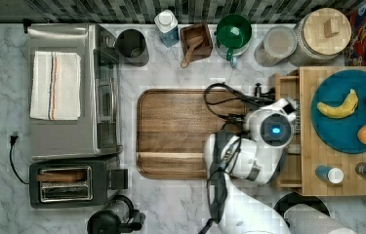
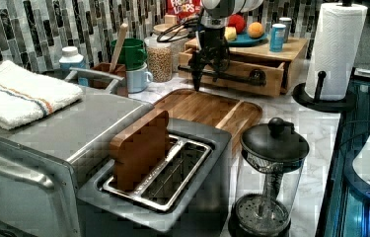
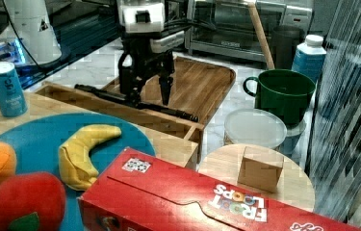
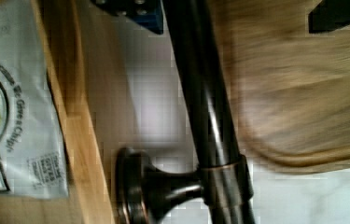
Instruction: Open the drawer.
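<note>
Two black fingers hang down from the robot arm, spread apart, one on each side of the long black handle of the drawer. They do not pinch the handle; there is a gap only on the right side in the wrist view. The drawer sits under a light wood stand on the marble table, at the top view's right. It is pulled out a little, and a white packet lies inside it. A blue plate with a banana rests on the stand. A brown wooden tray lies on the table just beside the drawer's front.
</note>
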